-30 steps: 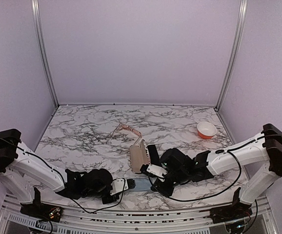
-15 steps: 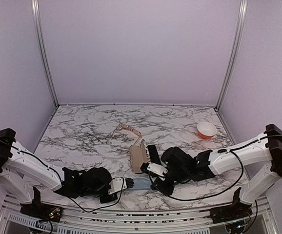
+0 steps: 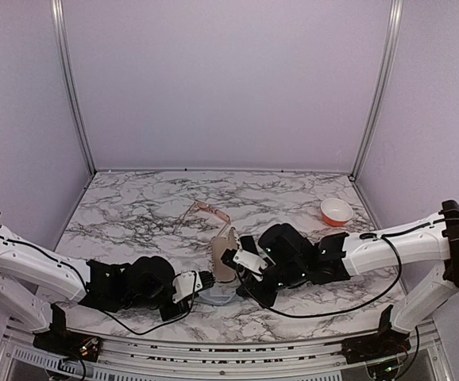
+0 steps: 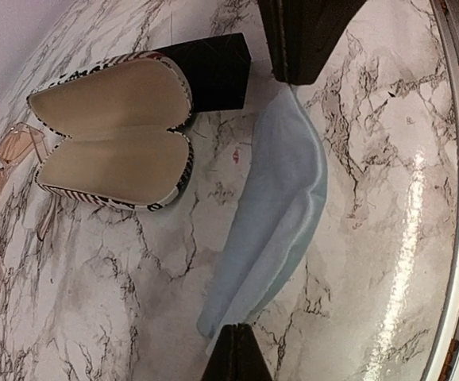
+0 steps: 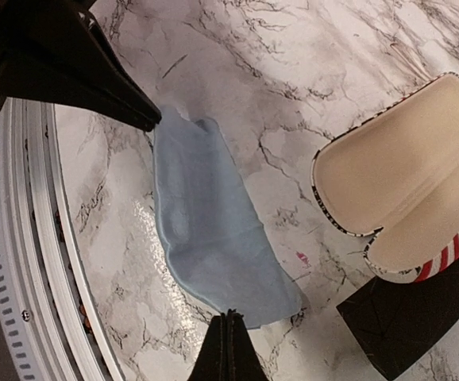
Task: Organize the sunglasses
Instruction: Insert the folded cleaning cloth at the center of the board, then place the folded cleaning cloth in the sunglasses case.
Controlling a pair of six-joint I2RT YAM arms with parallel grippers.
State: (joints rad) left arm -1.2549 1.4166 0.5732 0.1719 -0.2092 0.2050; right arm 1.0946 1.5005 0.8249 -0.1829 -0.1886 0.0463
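Sunglasses (image 3: 206, 211) with thin wire rims and pinkish lenses lie on the desk (image 3: 134, 206) just behind the striped case (image 3: 224, 258), close to its far end and untouched by either arm; no second pair shows in any view. The case lies open with its pale lining up, and a black case (image 3: 250, 249) sits against its right side. Nearer the arms, a light blue cloth (image 4: 281, 206) hangs above the desk between the two arms. The left tool (image 4: 233, 349) is pressed together on one end of it and the right tool (image 5: 228, 337) is pressed together on the opposite end, so each appears to be pinching the cloth. The risk lies in that shared hold. If the arms draw apart or lift unevenly, the thin fabric could slip out of one pinch and fall in a heap. If it is carried low toward the case, its sagging middle or the right arm's wrist could push the light case into the glasses, whose fine wire arms look easy to bend or snag.
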